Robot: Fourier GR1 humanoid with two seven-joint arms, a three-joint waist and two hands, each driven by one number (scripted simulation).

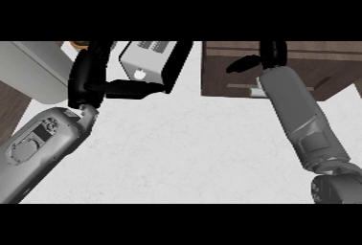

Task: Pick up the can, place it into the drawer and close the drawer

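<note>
Left hand (96,81) up at far left of the table (191,148), fingers extended upward, thumb out sideways touching the near corner of a grey box-like appliance (150,62). Fingers read as fairly straight, nothing visibly enclosed; sliver of orange (79,44) behind the fingertips at the top edge, too small to identify, possibly the can. Can otherwise not visible: not on the bare white surface, not plainly in either hand.

Right hand (265,57) reaching far over the dark wooden drawer unit (332,72), forearm stretched along the view. Fingers run up out of frame, thumb sticking left; cannot tell whether curled round anything. Pose fits either lowering something into the drawer or bracing on the front to push it shut. Drawer state unclear from this angle.

Large pale grey object (32,67) at far left, partly cut off.

Judgement: late in the task, likely at the drawer step.
</note>
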